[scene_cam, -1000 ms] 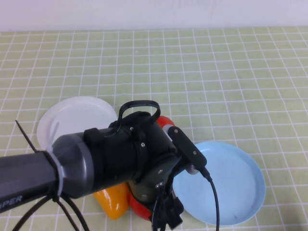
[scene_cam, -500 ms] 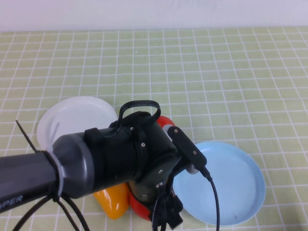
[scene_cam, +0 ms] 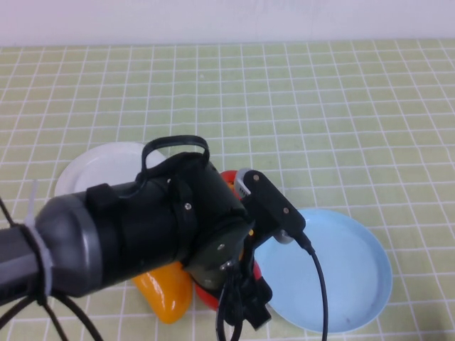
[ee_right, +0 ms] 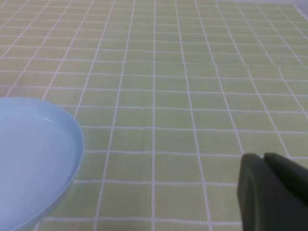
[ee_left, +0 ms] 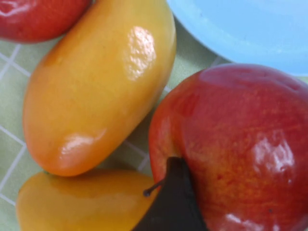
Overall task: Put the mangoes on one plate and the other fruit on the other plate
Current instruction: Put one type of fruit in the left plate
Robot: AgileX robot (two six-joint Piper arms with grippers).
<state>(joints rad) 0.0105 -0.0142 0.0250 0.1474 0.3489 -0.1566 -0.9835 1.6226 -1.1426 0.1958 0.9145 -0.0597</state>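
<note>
In the left wrist view my left gripper (ee_left: 243, 202) is shut on a red apple (ee_left: 240, 144), one dark finger (ee_left: 173, 197) pressed to its side. Beside it lie two mangoes (ee_left: 101, 86) (ee_left: 82, 202), and the second red apple (ee_left: 38, 17) sits beyond them. In the high view the left arm covers the pile; only a mango end (scene_cam: 165, 295) and red slivers (scene_cam: 206, 298) (scene_cam: 227, 176) show, between the white plate (scene_cam: 99, 167) and the light blue plate (scene_cam: 341, 270). Both plates hold nothing. My right gripper (ee_right: 269, 192) hangs shut over the mat, right of the blue plate (ee_right: 29, 154).
A green checked mat (scene_cam: 320, 106) covers the table up to the white back wall. The left arm's cable (scene_cam: 316, 284) trails across the blue plate's near side.
The left arm has risen a little and looms larger in the high view. The held apple has risen with it; the other fruit and the plates stay where they were.
</note>
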